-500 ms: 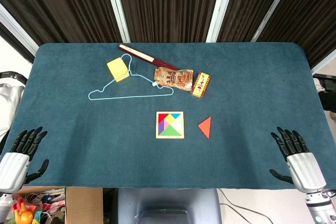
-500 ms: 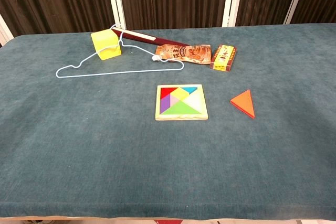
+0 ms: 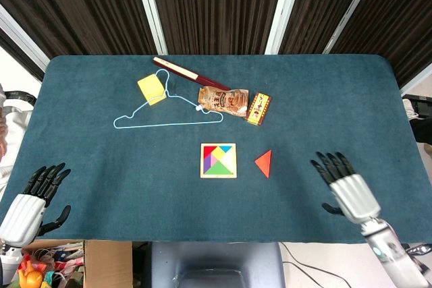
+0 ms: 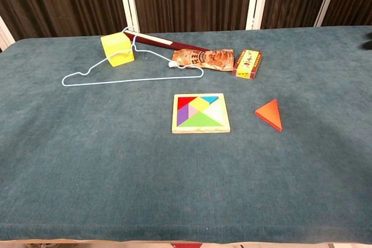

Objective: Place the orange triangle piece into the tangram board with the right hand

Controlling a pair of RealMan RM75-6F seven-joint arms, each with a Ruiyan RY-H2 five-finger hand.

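Note:
An orange triangle piece (image 3: 264,163) (image 4: 269,114) lies flat on the blue cloth, just right of the square tangram board (image 3: 219,160) (image 4: 200,113). The board holds coloured pieces, with a pale bare patch at its right side. My right hand (image 3: 345,188) hovers over the table's near right part, fingers spread, holding nothing, well to the right of the triangle. My left hand (image 3: 32,199) is at the near left table edge, fingers apart, empty. Only my right fingertips show in the chest view, at its right edge.
At the back lie a light-blue wire hanger (image 3: 166,111), a yellow block (image 3: 152,89), a dark red stick (image 3: 190,73), a brown snack pouch (image 3: 225,101) and a small yellow-red box (image 3: 258,108).
My right hand has moved left and forward over the table toward the triangle. My left hand shifted slightly. The triangle and board have not moved.

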